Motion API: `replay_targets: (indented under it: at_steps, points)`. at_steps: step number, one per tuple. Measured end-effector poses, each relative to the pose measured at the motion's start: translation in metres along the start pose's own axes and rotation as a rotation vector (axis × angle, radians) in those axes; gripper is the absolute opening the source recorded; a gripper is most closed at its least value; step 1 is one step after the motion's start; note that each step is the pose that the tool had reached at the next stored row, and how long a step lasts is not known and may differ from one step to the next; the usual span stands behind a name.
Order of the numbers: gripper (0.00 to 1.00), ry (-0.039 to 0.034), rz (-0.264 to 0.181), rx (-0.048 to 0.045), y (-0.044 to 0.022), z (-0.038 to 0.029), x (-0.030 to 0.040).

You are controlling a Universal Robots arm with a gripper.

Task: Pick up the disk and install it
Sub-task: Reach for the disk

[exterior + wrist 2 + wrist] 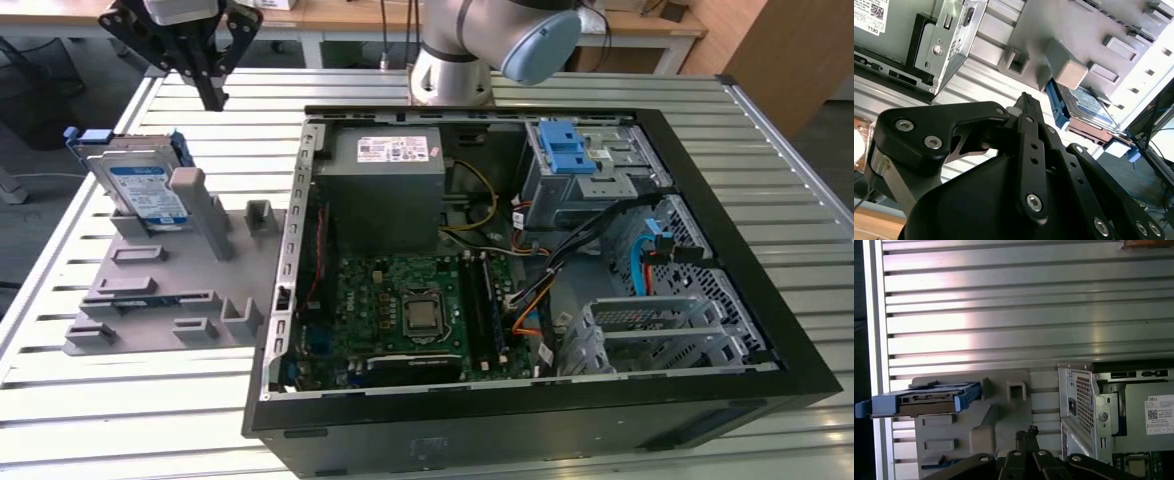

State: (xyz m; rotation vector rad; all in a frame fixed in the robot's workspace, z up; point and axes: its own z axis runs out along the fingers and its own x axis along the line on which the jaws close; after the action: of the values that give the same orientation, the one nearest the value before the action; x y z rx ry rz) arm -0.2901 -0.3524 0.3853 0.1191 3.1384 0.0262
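exterior view: the gripper (214, 98) hangs over the table's (120, 400) far edge, jaws pressed together and empty; the disk (144, 190) stands upright in a grey holder (160, 290) nearby. second wrist view: jaws together, disk (1089, 106) apart from them. first wrist view: the same, disk (929, 400) in the holder.

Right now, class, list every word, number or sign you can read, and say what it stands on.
White sticker on the power supply: a brand word and a square code show in both wrist views; its fine print is too small to read.
Blue-and-white label on the disk: too blurred to read.
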Motion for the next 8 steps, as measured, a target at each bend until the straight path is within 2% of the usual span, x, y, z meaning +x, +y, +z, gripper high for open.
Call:
replay_targets:
  at_steps: [4, 8]
  points:
    - [0.11, -0.0082, -0.001, 0.0004, 0.0011, 0.0006, 0.0056]
    - [0.11, -0.0087, -0.013, 0.0003, 0.0012, 0.0010, 0.0087]
